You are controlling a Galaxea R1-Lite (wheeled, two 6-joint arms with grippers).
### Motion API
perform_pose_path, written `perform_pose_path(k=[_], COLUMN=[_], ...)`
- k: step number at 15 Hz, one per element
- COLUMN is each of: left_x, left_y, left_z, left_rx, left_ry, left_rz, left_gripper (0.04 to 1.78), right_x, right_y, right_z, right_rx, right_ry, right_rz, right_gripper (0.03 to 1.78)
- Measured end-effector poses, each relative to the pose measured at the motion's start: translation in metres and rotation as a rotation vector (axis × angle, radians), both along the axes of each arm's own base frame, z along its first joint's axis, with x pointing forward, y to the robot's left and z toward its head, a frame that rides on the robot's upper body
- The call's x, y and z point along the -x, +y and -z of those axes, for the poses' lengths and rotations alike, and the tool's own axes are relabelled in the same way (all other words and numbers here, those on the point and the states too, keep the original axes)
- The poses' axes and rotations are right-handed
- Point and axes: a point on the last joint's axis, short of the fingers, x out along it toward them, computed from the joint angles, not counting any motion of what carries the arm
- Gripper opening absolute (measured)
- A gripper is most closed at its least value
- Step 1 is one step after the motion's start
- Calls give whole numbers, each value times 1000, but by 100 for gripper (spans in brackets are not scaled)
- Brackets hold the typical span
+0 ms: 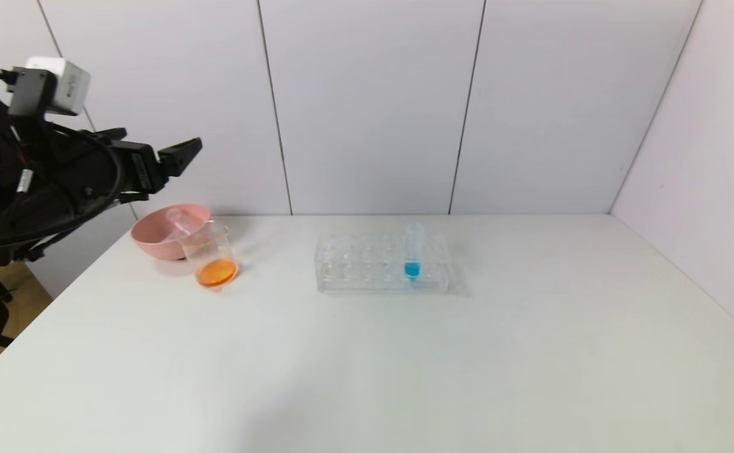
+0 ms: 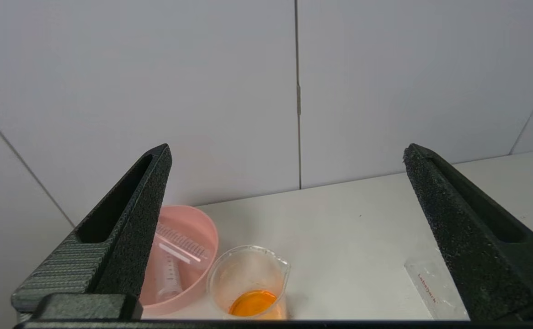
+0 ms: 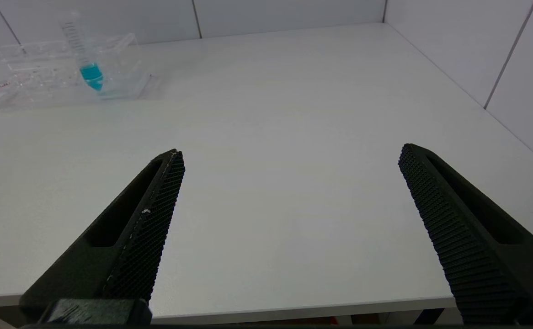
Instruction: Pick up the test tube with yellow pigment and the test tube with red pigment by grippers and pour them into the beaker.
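The beaker (image 1: 211, 253) stands at the table's back left with orange liquid in its bottom; it also shows in the left wrist view (image 2: 248, 283). No tube with yellow or red liquid shows. Two clear tubes (image 2: 179, 244) without visible colour lie in the pink bowl (image 1: 150, 244) right behind the beaker. My left gripper (image 1: 162, 139) is open and empty, raised high, to the left of and above the bowl and beaker; its jaws stand wide apart in the left wrist view (image 2: 287, 151). My right gripper (image 3: 290, 151) is open and empty, low over the table's front edge, outside the head view.
A clear tube rack (image 1: 367, 267) stands at the middle back with one blue-tipped tube (image 1: 412, 251) upright in it; both show in the right wrist view, rack (image 3: 19, 77) and tube (image 3: 88, 68). White wall panels close the back and right.
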Motion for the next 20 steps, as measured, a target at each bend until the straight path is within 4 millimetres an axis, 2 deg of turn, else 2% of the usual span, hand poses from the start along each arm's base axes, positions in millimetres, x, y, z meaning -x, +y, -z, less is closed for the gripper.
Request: perform_pose_path(k=[7, 12, 14, 17, 20], left_x=[109, 202, 240, 291, 322], left_y=[15, 22, 25, 27, 26], left_z=[-35, -42, -33, -6, 34], left_rx=[-98, -206, -223, -209, -168], left_ry=[-130, -195, -229, -310, -376], left_rz=[-203, -324, -351, -374, -356], left_gripper=[176, 176, 176, 176, 176], right_x=[0, 0, 0, 0, 0], right_y=[0, 0, 0, 0, 0], right_z=[0, 0, 0, 0, 0], right_rx=[0, 0, 0, 0, 0], right_ry=[0, 0, 0, 0, 0], right_rz=[0, 0, 0, 0, 0], right_gripper=[171, 171, 171, 171, 171])
